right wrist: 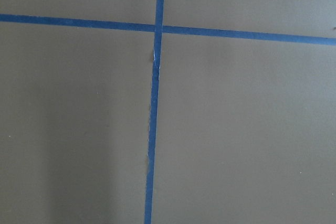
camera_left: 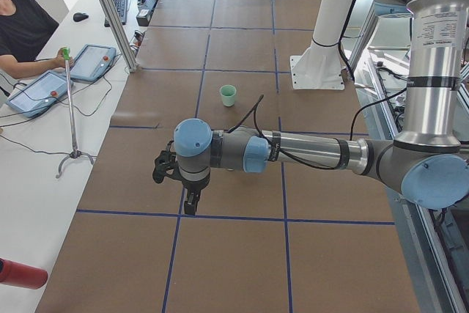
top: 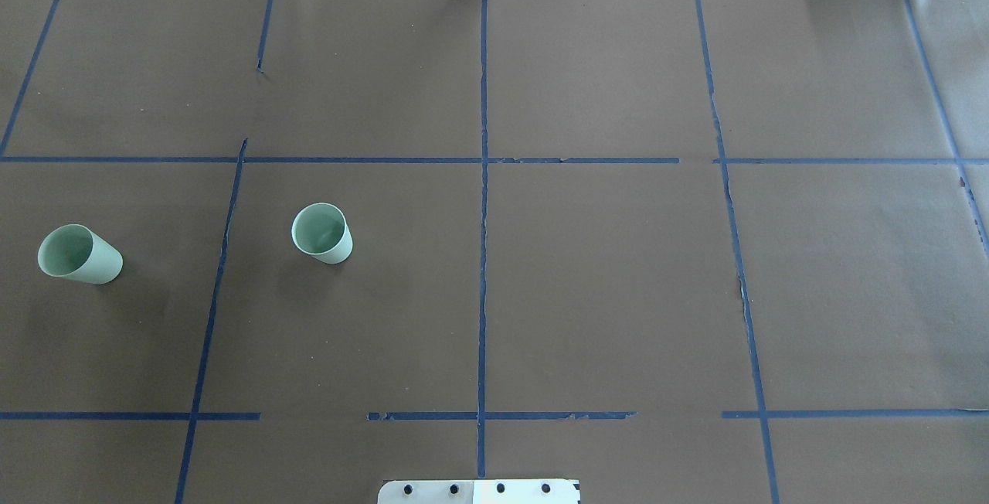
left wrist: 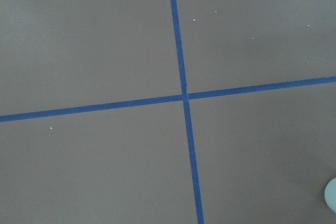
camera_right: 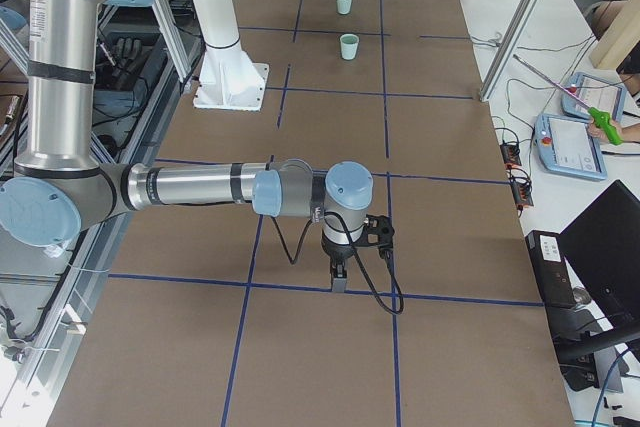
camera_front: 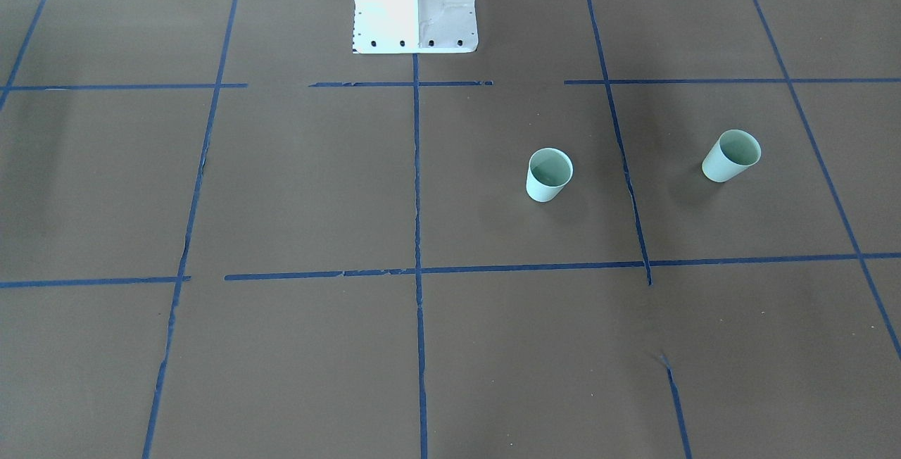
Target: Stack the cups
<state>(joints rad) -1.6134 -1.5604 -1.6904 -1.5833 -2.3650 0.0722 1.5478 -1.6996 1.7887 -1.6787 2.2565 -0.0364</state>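
Pale mint-green against brown paper, two cups stand upright and apart on the robot's left half of the table [top: 618,295]. The inner cup [top: 321,233] is placed in the grid square just left of the centre line. The outer cup [top: 79,254] is set in the next square out, across a line of blue tape [top: 218,287], toward the table's left end. Neither cup is touched by anything, and nothing is nested — both mouths are open upward. The left gripper [camera_left: 190,208] is held pointing down above the paper near a tape line. The right gripper [camera_right: 337,284] is likewise held downward over a tape line, far from both cups. Each is shown only in the side views, so whether the fingers are parted or closed cannot be told. The white robot base [camera_front: 415,15] is seen at the table's edge, on the centre line.
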